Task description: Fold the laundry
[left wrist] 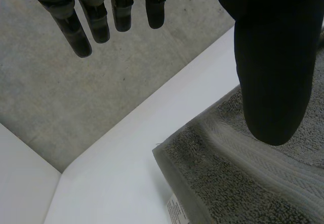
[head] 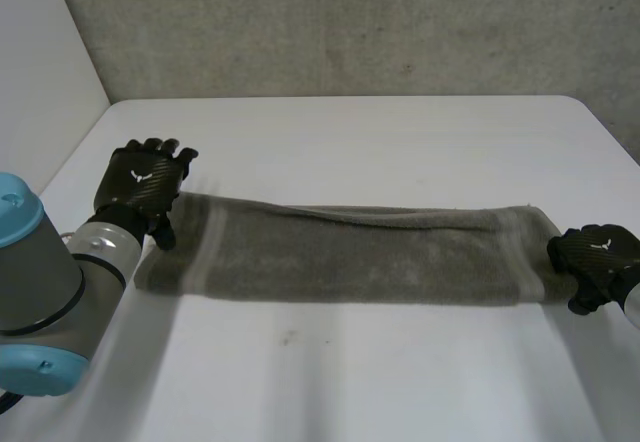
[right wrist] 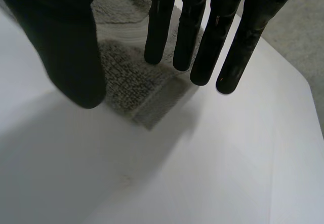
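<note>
The worktop (head: 400,152) is white and smooth, with a rounded far corner at the right side. On its near part there is 1 small dark mark (head: 288,338), faint and irregular. Behind the worktop stands a grey wall (head: 350,22) with a rough, speckled surface; it meets the far edge of the worktop. At the left a plain white panel (head: 40,52) stands upright and joins the grey wall in 1 corner.

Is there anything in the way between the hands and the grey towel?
Nothing visible does. The long grey terry towel lies on the white table, left hand open at one end, right hand open at the other.
</note>
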You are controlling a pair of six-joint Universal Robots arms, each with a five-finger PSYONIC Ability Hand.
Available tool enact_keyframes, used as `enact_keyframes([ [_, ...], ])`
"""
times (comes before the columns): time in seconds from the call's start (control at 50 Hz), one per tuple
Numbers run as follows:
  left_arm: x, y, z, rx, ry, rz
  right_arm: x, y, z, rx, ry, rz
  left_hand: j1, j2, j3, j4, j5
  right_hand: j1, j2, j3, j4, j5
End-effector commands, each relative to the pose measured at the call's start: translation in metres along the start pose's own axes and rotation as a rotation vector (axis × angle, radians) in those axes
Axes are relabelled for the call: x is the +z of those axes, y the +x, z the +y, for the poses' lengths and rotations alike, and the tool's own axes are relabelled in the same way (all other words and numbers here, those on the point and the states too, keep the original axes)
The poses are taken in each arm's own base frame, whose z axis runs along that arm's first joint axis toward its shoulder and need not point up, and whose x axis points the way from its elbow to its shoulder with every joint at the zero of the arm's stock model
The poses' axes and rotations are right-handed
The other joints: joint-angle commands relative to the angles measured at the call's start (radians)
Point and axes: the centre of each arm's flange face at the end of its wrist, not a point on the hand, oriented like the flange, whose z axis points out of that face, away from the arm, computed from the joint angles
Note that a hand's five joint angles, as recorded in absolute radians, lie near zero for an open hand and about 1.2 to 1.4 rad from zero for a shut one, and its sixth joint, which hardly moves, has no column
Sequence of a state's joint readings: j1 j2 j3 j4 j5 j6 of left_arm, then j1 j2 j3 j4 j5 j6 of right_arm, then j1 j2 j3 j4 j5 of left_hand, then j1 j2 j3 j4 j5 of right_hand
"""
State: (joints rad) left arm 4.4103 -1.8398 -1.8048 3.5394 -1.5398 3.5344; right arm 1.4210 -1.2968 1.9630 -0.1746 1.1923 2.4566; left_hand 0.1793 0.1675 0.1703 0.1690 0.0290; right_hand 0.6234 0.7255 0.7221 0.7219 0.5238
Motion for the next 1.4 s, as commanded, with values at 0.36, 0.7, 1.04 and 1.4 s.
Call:
enact_keyframes([
  [0.36,-0.002,0.002,0.002,0.000,-0.007,0.004,0.022,0.069,0.016,-0.101,-0.070,0.266,-0.004,0.008,0.005,0.006,-0.028,0.773,0.671,0.674,0.674,0.698],
  [0.7,-0.003,0.001,-0.001,0.000,-0.002,0.001,0.003,0.038,-0.106,-0.322,0.262,0.322,-0.004,0.008,0.005,0.006,-0.028,0.773,0.671,0.674,0.674,0.698],
  [1.04,-0.006,0.004,0.001,0.001,-0.003,0.006,-0.047,-0.257,-0.117,-0.542,0.682,-0.438,-0.004,0.008,0.005,0.006,-0.028,0.773,0.671,0.674,0.674,0.698],
  [1.4,-0.016,0.024,-0.004,0.005,0.013,0.067,-0.045,-0.171,-0.158,-0.145,0.627,-0.298,-0.004,0.008,0.005,0.006,-0.028,-0.449,-0.551,-0.548,-0.547,-0.524],
])
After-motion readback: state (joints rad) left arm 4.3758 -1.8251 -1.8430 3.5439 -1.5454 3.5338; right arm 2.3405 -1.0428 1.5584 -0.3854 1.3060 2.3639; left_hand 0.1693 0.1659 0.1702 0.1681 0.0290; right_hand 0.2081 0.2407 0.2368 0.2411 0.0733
